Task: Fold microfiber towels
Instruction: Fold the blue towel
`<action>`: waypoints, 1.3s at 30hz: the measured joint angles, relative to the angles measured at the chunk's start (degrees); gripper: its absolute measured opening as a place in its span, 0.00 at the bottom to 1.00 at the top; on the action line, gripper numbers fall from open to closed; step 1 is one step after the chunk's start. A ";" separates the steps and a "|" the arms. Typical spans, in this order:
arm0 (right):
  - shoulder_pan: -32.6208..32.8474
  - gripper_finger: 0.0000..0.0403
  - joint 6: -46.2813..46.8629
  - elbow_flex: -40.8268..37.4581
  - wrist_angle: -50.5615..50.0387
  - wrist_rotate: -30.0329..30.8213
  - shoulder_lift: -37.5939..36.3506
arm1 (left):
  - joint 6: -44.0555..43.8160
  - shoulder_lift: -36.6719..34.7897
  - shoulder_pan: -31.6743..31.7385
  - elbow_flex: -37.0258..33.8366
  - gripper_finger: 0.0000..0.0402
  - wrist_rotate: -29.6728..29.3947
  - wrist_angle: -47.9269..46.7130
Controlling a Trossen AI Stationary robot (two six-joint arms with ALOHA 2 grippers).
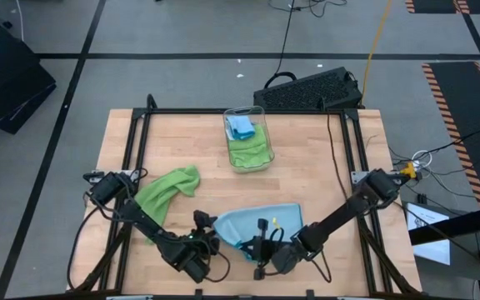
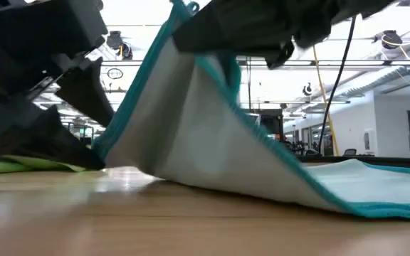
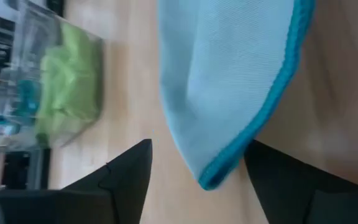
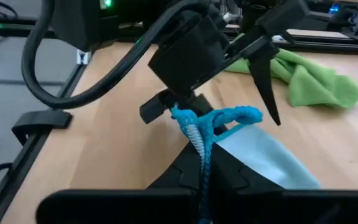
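A light blue microfiber towel (image 1: pixel 261 223) lies near the table's front edge, with one edge raised. My right gripper (image 1: pixel 259 250) is shut on that raised edge. In the low view the towel (image 2: pixel 212 135) slopes down from the gripper to the wood on both sides. My left gripper (image 1: pixel 210 237) stands open at the towel's left end. A teal-hemmed corner (image 3: pixel 213 177) lies between its two fingers, and I see no touch. A lime green towel (image 1: pixel 169 190) lies crumpled on the table to the left. My right gripper pinches a bunched stretch of the towel's teal hem (image 4: pixel 199 134) between its two fingers. The fingers come nearly level from the table's right and near side. That edge is lifted clear, while the rest of the towel (image 2: pixel 376 188) still rests on the table.
A clear plastic bin (image 1: pixel 248 160) holding green and blue towels stands at the far middle of the table. A black frame (image 1: pixel 223 111) runs along the table's edges. A bulky black box lies beyond the far edge.
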 joint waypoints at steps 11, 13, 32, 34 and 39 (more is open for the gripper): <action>-0.16 0.01 2.09 0.00 -10.51 1.86 -7.42 | 1.33 0.00 0.00 0.02 0.72 -3.29 7.77; -0.30 0.01 1.96 0.00 -10.65 1.86 -7.77 | 0.79 0.00 0.12 0.00 0.70 -3.21 8.11; -1.12 0.01 2.67 0.00 -16.56 1.53 -11.91 | -16.13 0.00 2.75 0.02 0.36 1.57 4.63; -1.12 0.01 2.95 0.00 -17.15 1.50 -12.05 | -16.81 0.00 2.62 0.02 0.33 1.57 5.04; -1.01 0.01 4.32 0.00 -19.02 0.40 -12.05 | -16.50 0.00 1.68 0.25 0.18 0.88 6.20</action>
